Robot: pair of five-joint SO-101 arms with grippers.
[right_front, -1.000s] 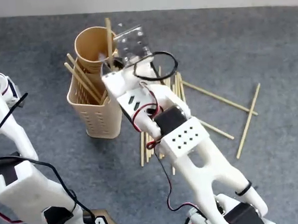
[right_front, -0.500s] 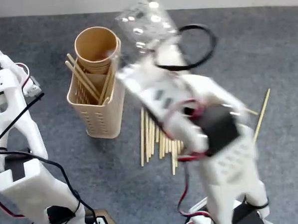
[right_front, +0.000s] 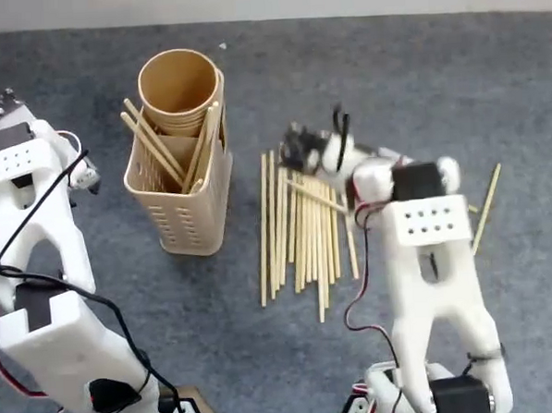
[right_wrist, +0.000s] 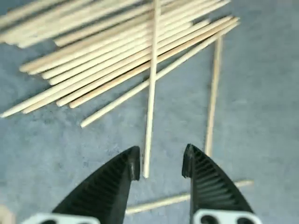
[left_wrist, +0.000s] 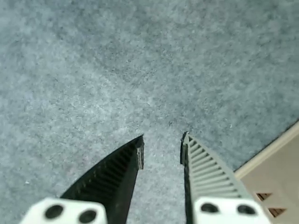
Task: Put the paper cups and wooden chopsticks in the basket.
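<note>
**Inspector:** Basket status?

**Recorder:** The slotted beige basket (right_front: pixel 179 212) stands upright on the grey carpet (right_front: pixel 436 78). A stack of paper cups (right_front: pixel 179 82) sits upright in its far end. Several wooden chopsticks (right_front: pixel 152 146) lean inside the basket beside the cups.

**Inspector:** Items outside it?

**Recorder:** A loose pile of chopsticks (right_front: pixel 300 228) lies flat on the carpet between the basket and the right arm, mostly parallel. One crossing chopstick (right_wrist: pixel 152 88) lies over them. A stray chopstick (right_front: pixel 486 209) lies well apart, on the far side of the right arm from the basket.

**Inspector:** Right gripper?

**Recorder:** The right gripper (right_wrist: pixel 161 163) is at the pile's edge, jaws apart, holding nothing. The crossing chopstick's end lies between the fingertips; contact cannot be determined.

**Inspector:** Left gripper?

**Recorder:** The left gripper (left_wrist: pixel 161 149) points at bare carpet near the basket, jaws apart, empty.
</note>
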